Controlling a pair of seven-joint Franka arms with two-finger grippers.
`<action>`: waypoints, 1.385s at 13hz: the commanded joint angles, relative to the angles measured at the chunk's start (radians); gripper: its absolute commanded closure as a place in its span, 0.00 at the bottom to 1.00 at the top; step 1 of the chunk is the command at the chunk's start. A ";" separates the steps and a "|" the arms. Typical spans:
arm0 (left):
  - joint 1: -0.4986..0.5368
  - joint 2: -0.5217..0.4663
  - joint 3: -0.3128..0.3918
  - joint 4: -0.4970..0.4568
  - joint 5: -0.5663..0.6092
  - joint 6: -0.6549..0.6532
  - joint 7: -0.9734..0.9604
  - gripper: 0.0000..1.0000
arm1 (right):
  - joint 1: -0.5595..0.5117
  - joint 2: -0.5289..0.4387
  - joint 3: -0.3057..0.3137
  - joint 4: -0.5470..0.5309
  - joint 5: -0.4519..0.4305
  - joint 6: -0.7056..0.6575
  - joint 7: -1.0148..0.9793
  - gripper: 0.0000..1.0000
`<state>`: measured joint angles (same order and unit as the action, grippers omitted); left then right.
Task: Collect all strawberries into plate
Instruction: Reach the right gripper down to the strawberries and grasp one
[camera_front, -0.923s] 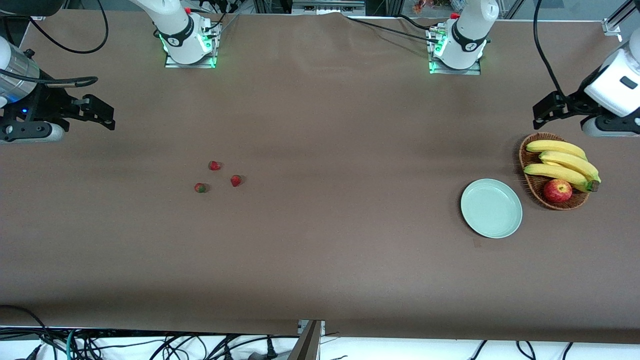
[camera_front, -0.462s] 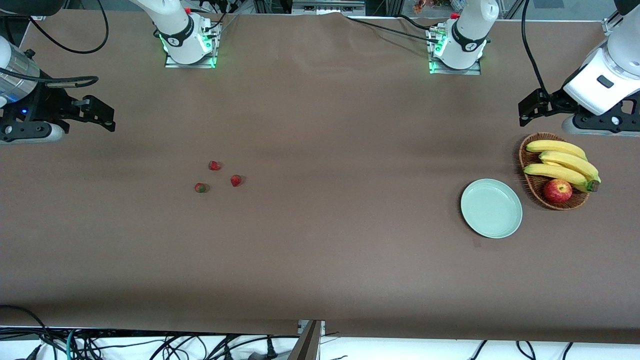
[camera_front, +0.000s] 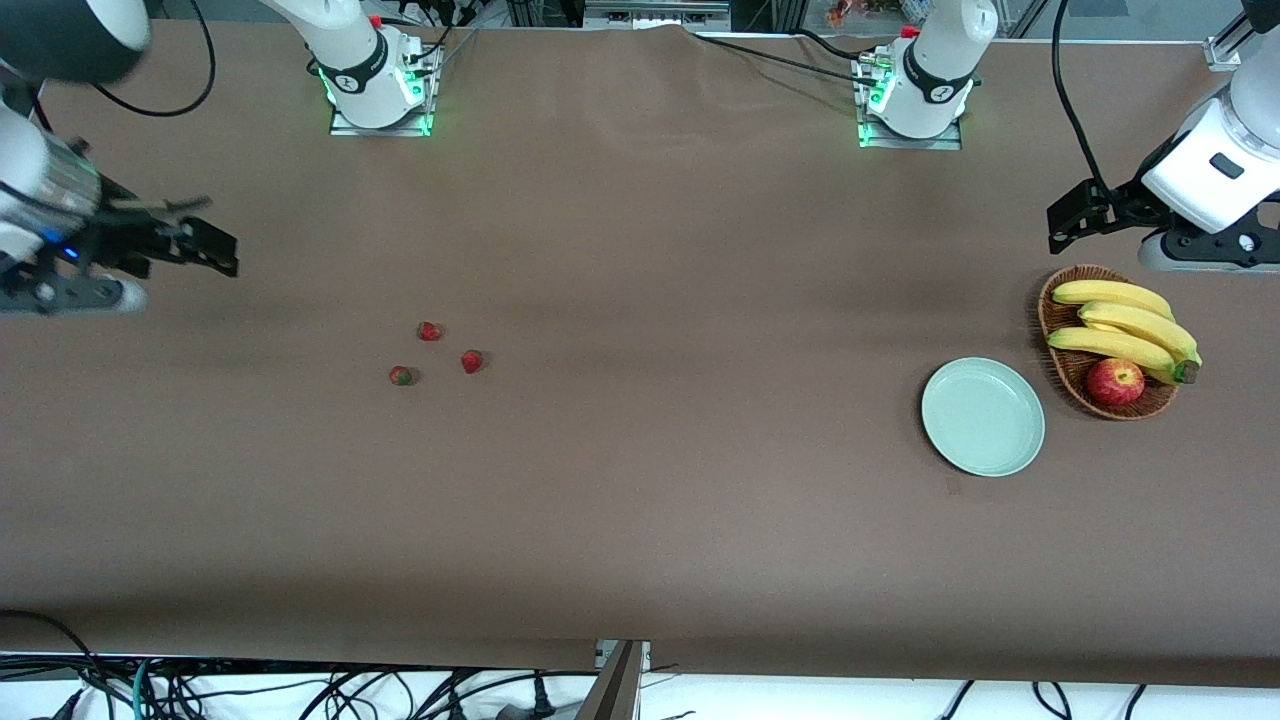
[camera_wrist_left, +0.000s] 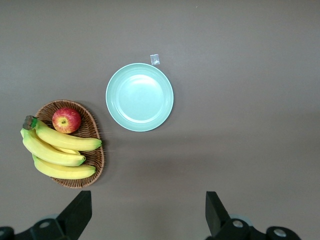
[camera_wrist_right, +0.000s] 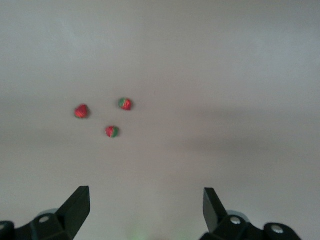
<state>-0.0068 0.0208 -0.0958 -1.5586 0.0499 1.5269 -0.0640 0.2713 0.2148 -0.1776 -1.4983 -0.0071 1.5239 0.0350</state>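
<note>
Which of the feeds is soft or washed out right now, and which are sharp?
Right wrist view: hazy and pale, the strawberries blurred. Left wrist view: sharp, the plate with a bright glare spot. Front view: table sharp, only the right gripper smeared by motion.

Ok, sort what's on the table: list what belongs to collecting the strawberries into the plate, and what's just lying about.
Belongs to the job:
- three strawberries, toward the right arm's end of the table
- mint-green plate, nothing in it
- right gripper, open
- left gripper, open

Just lying about:
- wicker basket beside the plate
- bananas in the basket
- apple in the basket
</note>
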 joint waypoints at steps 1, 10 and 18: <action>0.005 -0.018 0.002 -0.009 -0.021 -0.011 0.004 0.00 | 0.000 0.151 0.007 -0.025 0.063 0.057 -0.007 0.00; 0.005 -0.016 0.004 -0.009 -0.021 -0.011 0.004 0.00 | 0.006 0.284 0.084 -0.407 0.231 0.662 -0.009 0.01; 0.005 -0.016 0.004 -0.009 -0.021 -0.011 0.004 0.00 | 0.023 0.327 0.084 -0.458 0.213 0.817 -0.017 0.37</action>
<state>-0.0049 0.0208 -0.0942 -1.5596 0.0499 1.5254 -0.0640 0.2945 0.5445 -0.0935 -1.9576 0.2037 2.3228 0.0338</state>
